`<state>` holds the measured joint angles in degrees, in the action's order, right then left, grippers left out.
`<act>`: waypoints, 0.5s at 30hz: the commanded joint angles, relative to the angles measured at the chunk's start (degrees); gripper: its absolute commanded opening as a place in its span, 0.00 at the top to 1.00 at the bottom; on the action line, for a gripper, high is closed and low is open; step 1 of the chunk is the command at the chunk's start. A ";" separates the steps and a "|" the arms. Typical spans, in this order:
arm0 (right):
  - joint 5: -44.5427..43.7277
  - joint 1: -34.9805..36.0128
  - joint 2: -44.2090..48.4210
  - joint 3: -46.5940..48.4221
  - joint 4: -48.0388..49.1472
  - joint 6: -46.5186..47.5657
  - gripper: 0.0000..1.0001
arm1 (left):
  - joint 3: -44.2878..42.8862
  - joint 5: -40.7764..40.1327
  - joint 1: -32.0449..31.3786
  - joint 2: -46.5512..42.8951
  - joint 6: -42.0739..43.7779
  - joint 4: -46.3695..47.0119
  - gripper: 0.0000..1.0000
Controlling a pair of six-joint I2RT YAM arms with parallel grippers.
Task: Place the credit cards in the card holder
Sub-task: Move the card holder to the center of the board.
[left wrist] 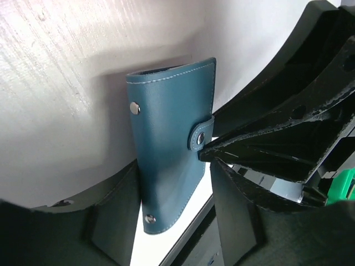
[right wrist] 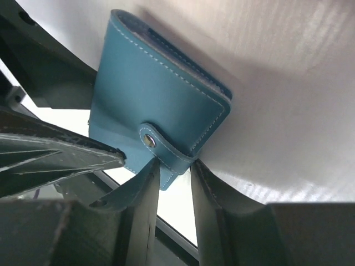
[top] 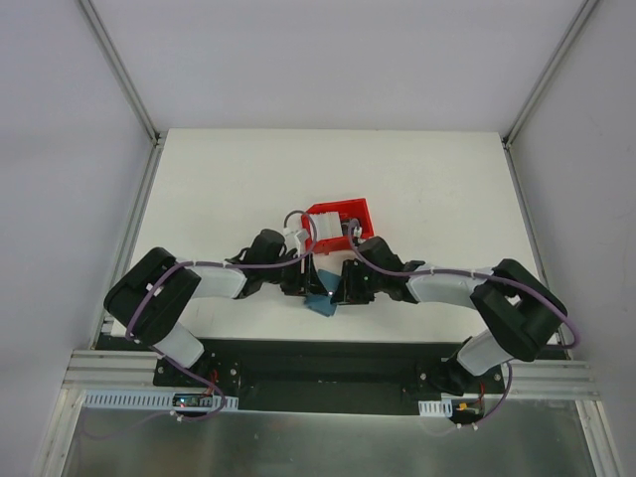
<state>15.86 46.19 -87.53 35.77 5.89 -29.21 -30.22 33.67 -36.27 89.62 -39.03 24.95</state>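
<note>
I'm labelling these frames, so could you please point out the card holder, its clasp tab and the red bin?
card holder [left wrist: 169, 149]: left wrist view, front cover.
clasp tab [right wrist: 166, 149]: right wrist view, beside its snap.
red bin [top: 343, 207]: top external view, far rim.

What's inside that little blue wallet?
Its inside is covered: the card holder is folded shut, with its clasp tab snapped. Only a thin grey sliver shows between the covers along one edge.

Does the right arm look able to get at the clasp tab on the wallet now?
Probably yes: its jaws flank the clasp tab on the shut wallet, one on each side, with nothing else in the way.
</note>
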 commanded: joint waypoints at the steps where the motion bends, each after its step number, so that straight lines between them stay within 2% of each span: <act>1: -1.97 0.65 -7.04 -3.07 -1.50 -1.11 0.68 | 2.97 1.75 -0.82 0.64 -1.49 2.11 0.52; 4: -1.62 0.83 -6.87 -3.16 -1.06 -0.94 0.68 | 3.06 0.96 -0.82 -0.32 -1.23 2.03 0.57; 8: -1.53 0.83 -4.33 -2.90 -1.14 1.52 0.68 | 1.75 -1.67 -0.82 -1.29 1.14 -2.61 0.65; 12: -2.15 0.74 -2.30 -1.32 -3.33 3.72 0.67 | -1.15 -4.40 -0.82 -1.56 4.56 -8.50 0.62; 15: -1.71 0.74 -2.47 -0.61 -3.52 3.90 0.67 | -1.77 -4.85 -0.82 -2.26 5.36 -9.48 0.56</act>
<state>18.26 46.74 -89.30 35.77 10.52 -29.04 -30.55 32.10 -36.77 88.97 -37.82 21.41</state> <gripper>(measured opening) 0.324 0.409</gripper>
